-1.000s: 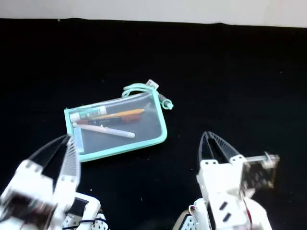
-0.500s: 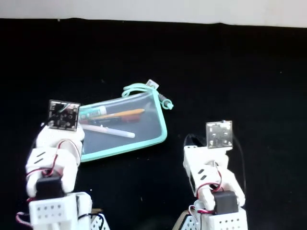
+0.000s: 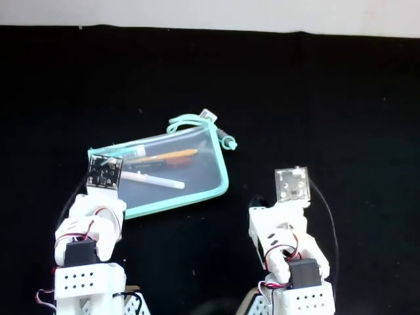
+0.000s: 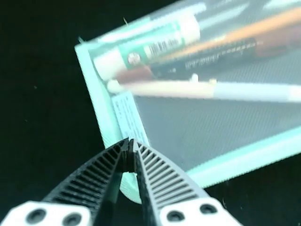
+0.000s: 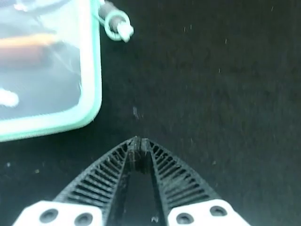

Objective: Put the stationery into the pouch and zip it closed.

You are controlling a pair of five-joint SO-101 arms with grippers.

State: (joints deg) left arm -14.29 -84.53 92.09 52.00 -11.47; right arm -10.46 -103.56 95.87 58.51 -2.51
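A clear pouch (image 3: 172,176) with mint trim lies flat on the black table, and the same pouch (image 4: 221,127) shows close up in the left wrist view. Inside lie a glue stick (image 4: 150,47), an orange pencil (image 3: 172,157), a dark pen (image 4: 211,59) and a white pen (image 3: 152,178). Its zip pull and cord (image 3: 226,140) lie at the far right corner. My left gripper (image 4: 129,143) is shut with nothing in it, its tips over the pouch's near left edge. My right gripper (image 5: 137,142) is shut and empty above bare table, beside the pouch's (image 5: 47,75) right corner.
A mint wrist loop (image 3: 187,121) curls off the pouch's far edge. The black tabletop (image 3: 328,105) is bare on the right and at the back, ending at a pale wall (image 3: 210,13). Both arm bases (image 3: 88,282) stand at the near edge.
Both arms have folded back toward their bases, and the backs of their wrist cameras now show in the high view. The pouch and its contents have not moved.
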